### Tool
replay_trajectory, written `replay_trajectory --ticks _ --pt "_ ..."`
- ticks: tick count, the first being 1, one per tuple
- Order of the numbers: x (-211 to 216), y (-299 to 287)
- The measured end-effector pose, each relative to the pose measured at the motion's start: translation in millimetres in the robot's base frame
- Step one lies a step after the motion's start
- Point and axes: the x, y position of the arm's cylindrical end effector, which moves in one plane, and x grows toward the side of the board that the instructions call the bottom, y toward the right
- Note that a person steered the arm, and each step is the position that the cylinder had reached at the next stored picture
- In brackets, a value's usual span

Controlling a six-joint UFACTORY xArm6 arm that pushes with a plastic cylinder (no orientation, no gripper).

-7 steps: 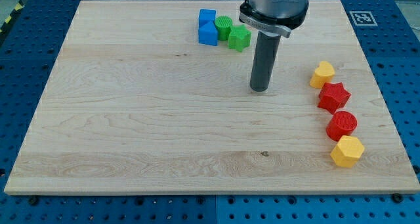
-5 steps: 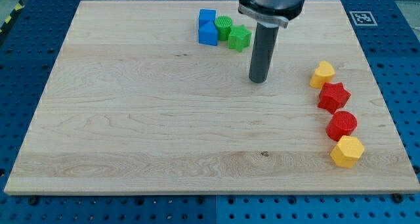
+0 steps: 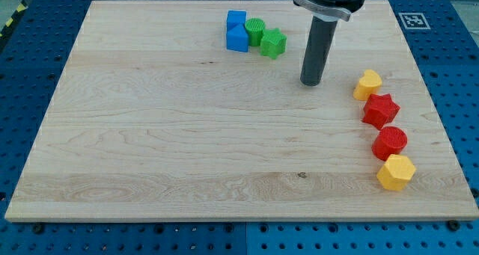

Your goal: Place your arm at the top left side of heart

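A yellow heart block (image 3: 367,84) lies near the view's right edge of the wooden board (image 3: 150,135). My tip (image 3: 311,82) rests on the board to the left of the yellow heart, about level with it, with a clear gap between them. The rod rises from the tip toward the view's top. No block touches the tip.
Below the heart, down the right side, lie a red star block (image 3: 381,110), a red round block (image 3: 390,143) and a yellow hexagon block (image 3: 396,172). Near the top centre sit two blue blocks (image 3: 237,31), a green round block (image 3: 255,31) and a green star block (image 3: 273,42).
My tip has moved up and to the view's right, closer to the yellow heart. No block has moved.
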Motion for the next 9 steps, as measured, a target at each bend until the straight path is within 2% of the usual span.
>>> replay_trajectory --ticks 5,9 --pt "0.3 39.0" --pt "0.3 46.2"
